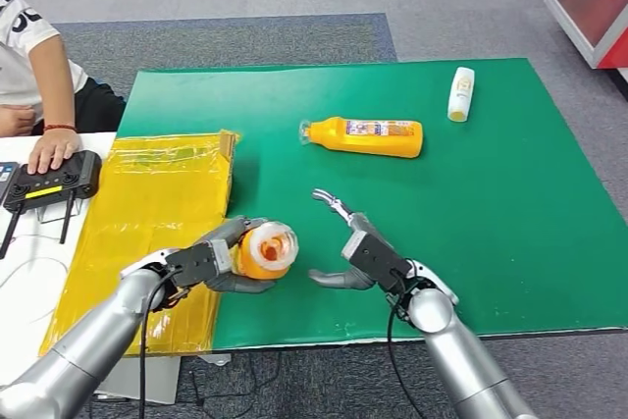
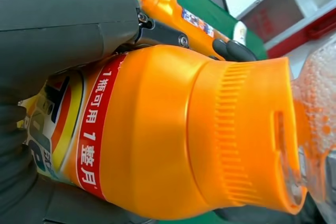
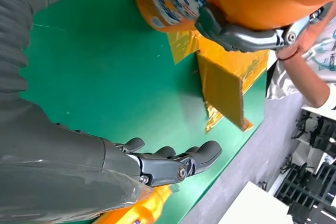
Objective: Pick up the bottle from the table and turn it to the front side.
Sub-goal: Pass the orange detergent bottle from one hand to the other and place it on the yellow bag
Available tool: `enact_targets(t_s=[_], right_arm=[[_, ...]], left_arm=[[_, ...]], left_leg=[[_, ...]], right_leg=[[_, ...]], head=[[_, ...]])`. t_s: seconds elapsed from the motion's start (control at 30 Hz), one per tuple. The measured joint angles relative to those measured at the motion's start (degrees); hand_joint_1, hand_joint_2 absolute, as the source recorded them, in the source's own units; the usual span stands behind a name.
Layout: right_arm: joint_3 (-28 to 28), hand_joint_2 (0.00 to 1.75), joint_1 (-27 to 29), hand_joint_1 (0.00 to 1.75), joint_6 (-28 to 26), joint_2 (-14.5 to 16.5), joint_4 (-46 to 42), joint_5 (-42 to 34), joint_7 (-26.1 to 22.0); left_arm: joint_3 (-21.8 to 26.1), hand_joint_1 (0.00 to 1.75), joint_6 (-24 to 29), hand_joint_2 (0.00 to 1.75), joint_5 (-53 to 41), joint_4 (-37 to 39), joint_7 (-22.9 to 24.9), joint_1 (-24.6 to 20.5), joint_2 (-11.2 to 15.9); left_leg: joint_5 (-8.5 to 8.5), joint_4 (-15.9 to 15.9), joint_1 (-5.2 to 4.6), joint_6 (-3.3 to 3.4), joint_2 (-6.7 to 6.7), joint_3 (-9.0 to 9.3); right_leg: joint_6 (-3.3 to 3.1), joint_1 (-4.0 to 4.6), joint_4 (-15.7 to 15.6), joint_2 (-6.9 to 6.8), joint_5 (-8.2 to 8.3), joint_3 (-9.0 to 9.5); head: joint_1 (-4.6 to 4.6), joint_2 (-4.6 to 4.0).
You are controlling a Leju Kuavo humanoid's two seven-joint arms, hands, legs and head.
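1. Gripped in the left hand (image 1: 215, 264), the orange bottle (image 1: 265, 251) is held above the green table (image 1: 518, 223), its capped end pointing up.
2. Right hand holds nothing, fingers spread, just beside the bottle.
3. Farther back, a second orange bottle (image 1: 366, 136) and a small white bottle (image 1: 460, 93) lie on the table.
4. Yellow-wrapped cardboard (image 1: 148, 213) sits left.

1. Lower centre-left of the frame: the left hand (image 1: 215, 264) grips an orange bottle (image 1: 267, 250), its cap end facing the camera.
2. Just right of it, the right hand (image 1: 354, 247) holds nothing, fingers spread above the green mat (image 1: 518, 213).
3. Upper centre: a second orange bottle (image 1: 368, 136) lies on its side.
4. Upper right: a small white bottle (image 1: 460, 93).
5. Left: yellow-wrapped cardboard (image 1: 148, 213); a person's hand (image 1: 53, 149) rests on a black controller (image 1: 52, 181).
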Motion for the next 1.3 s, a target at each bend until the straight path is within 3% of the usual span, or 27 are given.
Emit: enact_targets(t_s=[0.27,0.57,0.8,1.03,1.3], right_arm=[[-1.45,1.75,0.33,0.00,0.07,0.17,0.01,0.57,0.04],[-1.51,1.75,-1.30,0.00,1.35,1.26,1.55,0.34,-0.40],[-1.33,1.75,-2.46,0.00,1.18,2.08,2.98,-0.13,-0.60],[-1.30,1.75,-2.72,0.00,0.79,2.72,3.40,-0.12,0.76],[-1.30,1.75,-2.96,0.00,0.79,3.64,3.41,0.03,1.70]], left_arm=[[-6.63,1.75,0.83,1.75,-5.53,0.92,5.60,-6.38,1.54],[-15.69,1.75,-11.28,1.75,-1.17,6.43,5.12,-18.47,5.06],[-21.86,1.75,-12.88,1.75,1.13,12.35,7.68,-26.10,5.93],[-26.55,1.75,-8.44,1.75,-3.02,20.77,14.43,-28.24,2.64],[-28.73,1.75,-8.11,1.75,-4.15,28.54,15.53,-29.25,-1.27]], left_leg=[[0.05,0.00,0.00,-0.04,0.00,0.00],[0.07,0.00,0.01,-0.06,0.00,-0.01],[0.09,0.00,0.01,-0.07,0.00,-0.02],[0.09,0.00,0.00,-0.07,-0.01,-0.02],[0.09,0.00,0.00,-0.07,-0.01,0.02]], right_leg=[[0.00,0.00,0.00,0.00,0.02,-0.01],[0.00,0.02,0.02,0.00,0.02,-0.03],[-0.01,0.01,0.02,0.00,0.04,-0.03],[-0.01,0.00,0.01,0.00,0.04,-0.03],[-0.02,0.00,0.01,0.00,0.05,0.02]], head=[[-0.01,0.00],[-0.01,-0.01],[0.00,0.00],[-0.01,0.00],[-0.01,0.00]])
